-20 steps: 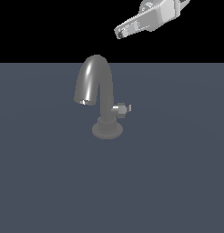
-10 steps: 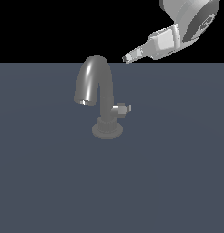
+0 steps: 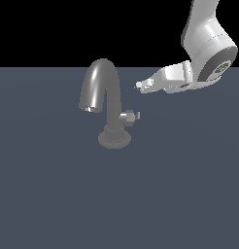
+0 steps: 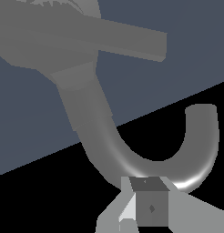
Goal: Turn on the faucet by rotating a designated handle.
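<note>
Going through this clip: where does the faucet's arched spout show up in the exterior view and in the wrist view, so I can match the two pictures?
Exterior view: the spout arches above the round base, left of centre, with the handle sticking out toward the exterior view's right.
Wrist view: the spout curves across the frame as a U shape, just beyond the gripper.
Shared landmark: the stem and handle crossbar, at the spout's root in both views.

Faucet standing on the surface, its spout arching toward the exterior view's left. Handle projecting from the stem toward the exterior view's right. Gripper hanging above and right of the handle, apart from it.
</note>
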`<action>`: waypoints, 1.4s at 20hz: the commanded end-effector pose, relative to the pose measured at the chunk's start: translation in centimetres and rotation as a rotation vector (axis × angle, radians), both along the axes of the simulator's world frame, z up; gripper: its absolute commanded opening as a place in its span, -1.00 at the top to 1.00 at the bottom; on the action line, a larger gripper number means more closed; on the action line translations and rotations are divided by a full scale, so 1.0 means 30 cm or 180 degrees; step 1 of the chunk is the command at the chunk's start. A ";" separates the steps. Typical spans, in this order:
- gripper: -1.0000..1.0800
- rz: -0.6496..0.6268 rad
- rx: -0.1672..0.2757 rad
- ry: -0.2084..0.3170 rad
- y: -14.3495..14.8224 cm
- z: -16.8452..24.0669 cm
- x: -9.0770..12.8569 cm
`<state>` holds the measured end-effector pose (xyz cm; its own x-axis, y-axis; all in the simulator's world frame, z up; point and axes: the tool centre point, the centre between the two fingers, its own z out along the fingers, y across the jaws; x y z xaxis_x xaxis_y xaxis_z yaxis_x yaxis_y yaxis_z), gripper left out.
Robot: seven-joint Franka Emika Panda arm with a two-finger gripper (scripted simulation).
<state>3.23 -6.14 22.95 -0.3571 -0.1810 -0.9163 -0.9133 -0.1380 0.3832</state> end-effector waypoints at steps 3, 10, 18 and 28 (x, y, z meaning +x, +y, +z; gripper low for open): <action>1.00 -0.0282 0.0153 0.0284 -0.005 -0.091 -0.016; 1.00 -0.0520 0.0284 0.0521 -0.003 -0.168 -0.039; 1.00 -0.0557 0.0308 0.0556 0.000 -0.180 -0.043; 1.00 -0.0557 0.0308 0.0556 -0.003 -0.263 -0.136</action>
